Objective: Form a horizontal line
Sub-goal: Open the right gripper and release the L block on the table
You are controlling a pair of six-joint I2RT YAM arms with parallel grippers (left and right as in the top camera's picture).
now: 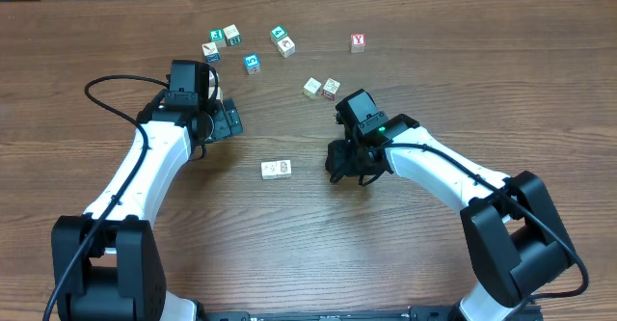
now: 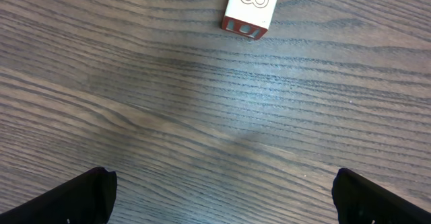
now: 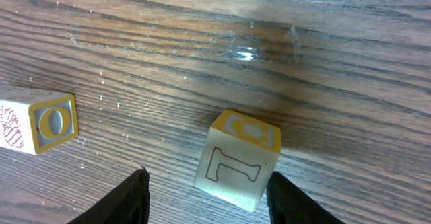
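A short row of two touching white cubes (image 1: 277, 170) lies at mid-table; its yellow-framed O end (image 3: 40, 122) shows at the left of the right wrist view. My right gripper (image 1: 339, 164) (image 3: 207, 192) stands just right of that row, open around a white cube with a red-outlined letter and a yellow face (image 3: 237, 160). That cube rests askew on the wood, close against the right finger (image 3: 289, 197), with a gap to the left finger. The arm hides it in the overhead view. My left gripper (image 1: 234, 120) (image 2: 222, 192) is wide open over bare wood.
Loose cubes lie along the far side: a teal and blue group (image 1: 231, 43), a pair (image 1: 281, 40), a red Y cube (image 1: 358, 41), and two more (image 1: 321, 88). A red-faced cube (image 2: 250, 7) sits ahead of the left gripper.
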